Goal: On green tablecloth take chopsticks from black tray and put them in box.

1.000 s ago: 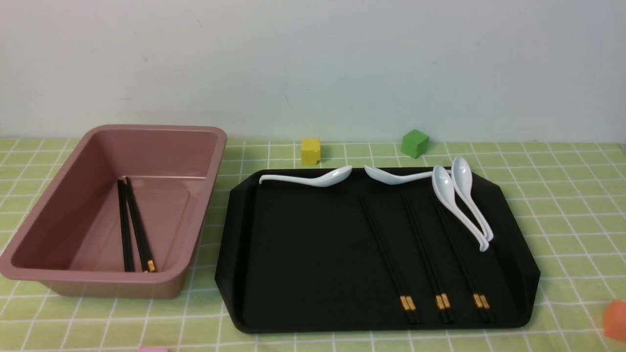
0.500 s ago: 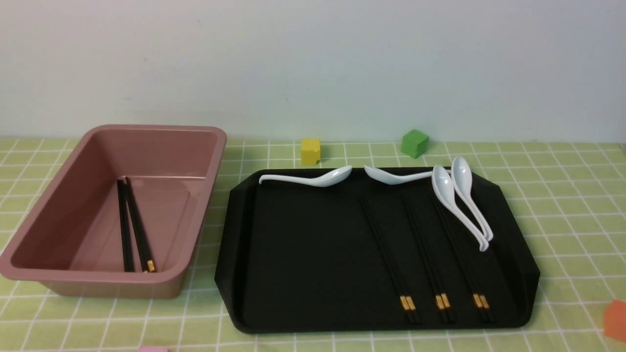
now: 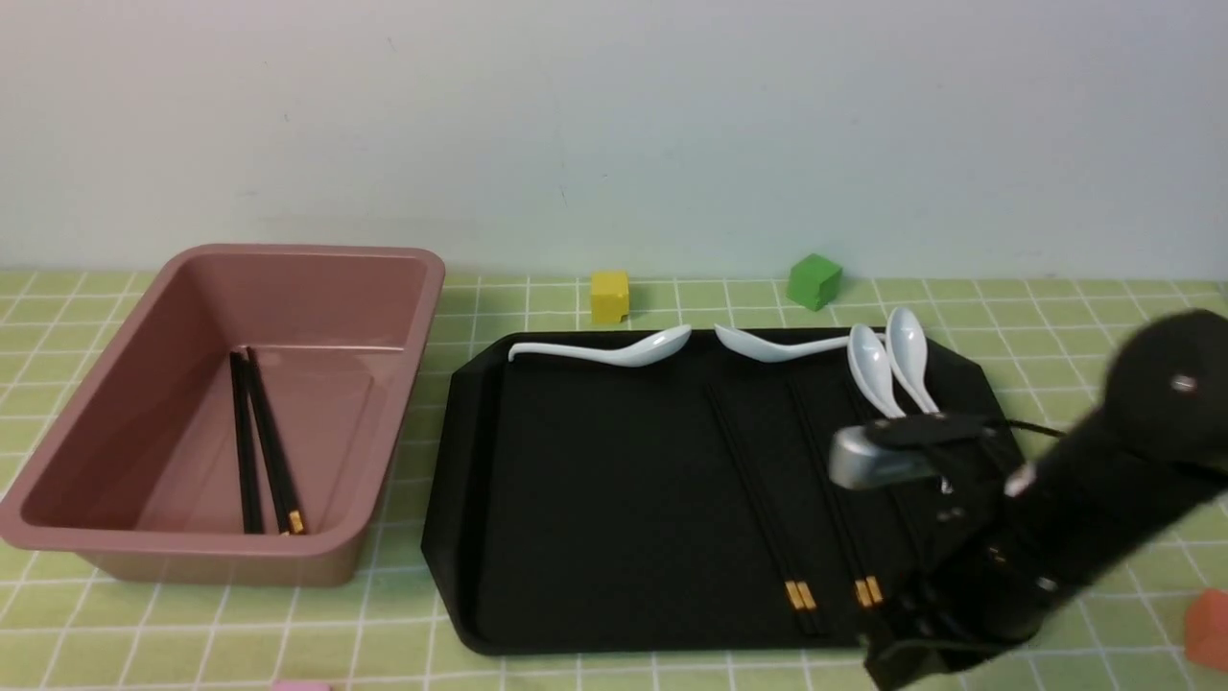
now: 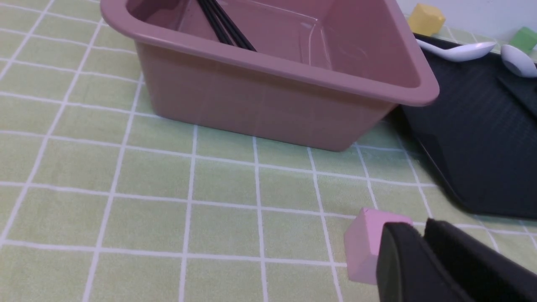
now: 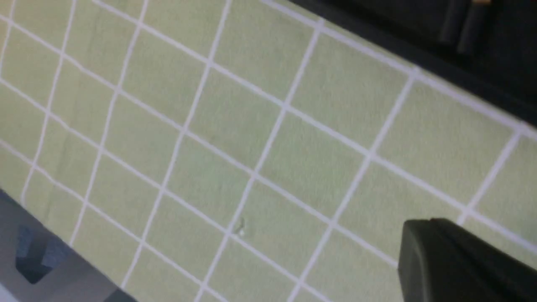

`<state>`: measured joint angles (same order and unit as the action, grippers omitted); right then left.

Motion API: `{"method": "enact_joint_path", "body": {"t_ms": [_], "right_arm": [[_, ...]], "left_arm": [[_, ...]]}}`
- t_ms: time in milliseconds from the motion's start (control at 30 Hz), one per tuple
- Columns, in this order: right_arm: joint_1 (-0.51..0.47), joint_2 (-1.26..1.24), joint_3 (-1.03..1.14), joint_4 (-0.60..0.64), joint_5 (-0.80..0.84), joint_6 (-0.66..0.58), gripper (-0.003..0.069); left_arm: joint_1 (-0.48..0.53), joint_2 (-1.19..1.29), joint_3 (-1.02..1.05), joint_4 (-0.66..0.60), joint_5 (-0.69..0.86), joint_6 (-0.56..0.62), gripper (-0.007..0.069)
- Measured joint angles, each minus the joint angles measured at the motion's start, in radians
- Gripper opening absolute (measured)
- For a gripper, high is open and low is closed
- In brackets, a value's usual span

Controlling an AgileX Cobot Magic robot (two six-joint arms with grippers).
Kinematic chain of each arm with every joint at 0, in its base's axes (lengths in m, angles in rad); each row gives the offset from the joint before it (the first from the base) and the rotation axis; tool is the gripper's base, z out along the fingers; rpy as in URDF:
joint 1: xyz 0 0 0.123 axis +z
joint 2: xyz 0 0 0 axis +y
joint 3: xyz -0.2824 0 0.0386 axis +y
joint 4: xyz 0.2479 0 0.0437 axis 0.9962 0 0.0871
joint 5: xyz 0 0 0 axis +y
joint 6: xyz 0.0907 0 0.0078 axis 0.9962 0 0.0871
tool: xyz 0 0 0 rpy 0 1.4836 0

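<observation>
1. Near side: R tool [image 5: 423, 224] is at the tray's near edge; its tips are together w/ nothing seen between them. Open it before the next pick, approx. wide enough for one pair only. L tool [image 4: 413, 230] is near the pink block [image 4: 367, 247], away from the tray; cannot tell whether its tips fully meet
2. Tray: three pairs of chopsticks [image 3: 800, 595] lie in the black tray [image 3: 460, 489], gold bands toward the near rim. The R arm [image 3: 1036, 537] partly covers the rightmost pair. Prob. step in hand: line up R tool for a pick. Align tips across the pair, both sticks between them, & descend vert. Close gently; thin round sticks may roll or cross. Keep tips off the near rim
3. Lift: raise level, clear of rim. For the rightmost pair, watch the white spoons [image 3: 869, 369] close by; don't drag them along
4. Transfer: the box [image 3: 393, 451] stands on the green tablecloth [image 3: 1103, 384], left of the tray, w/ some chopsticks inside. Carry high over its wall, or hand over to L tool if R reach is short. Lower parallel to the sticks inside, then release low to avoid bounce
5. Far side: leave yellow block [image 3: 609, 297] & green block [image 3: 814, 281] alone
</observation>
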<state>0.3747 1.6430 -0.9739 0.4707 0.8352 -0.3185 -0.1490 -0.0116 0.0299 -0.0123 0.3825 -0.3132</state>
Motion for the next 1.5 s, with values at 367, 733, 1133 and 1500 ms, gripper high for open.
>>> {"method": "enact_joint_path", "body": {"t_ms": [367, 733, 1133, 1500], "right_arm": [[0.126, 0.262, -0.418, -0.405, 0.071, 0.492, 0.0048], [0.126, 0.438, -0.509, -0.401, 0.065, 0.503, 0.0281], [0.126, 0.443, -0.522, -0.401, 0.107, 0.503, 0.0128], [0.136, 0.256, -0.678, -0.218, 0.289, 0.461, 0.0134]], "left_arm": [[0.000, 0.000, 0.000, 0.000, 0.000, 0.000, 0.0082], [0.000, 0.000, 0.000, 0.000, 0.000, 0.000, 0.0082], [0.000, 0.000, 0.000, 0.000, 0.000, 0.000, 0.0082], [0.000, 0.000, 0.000, 0.000, 0.000, 0.000, 0.0082]]}}
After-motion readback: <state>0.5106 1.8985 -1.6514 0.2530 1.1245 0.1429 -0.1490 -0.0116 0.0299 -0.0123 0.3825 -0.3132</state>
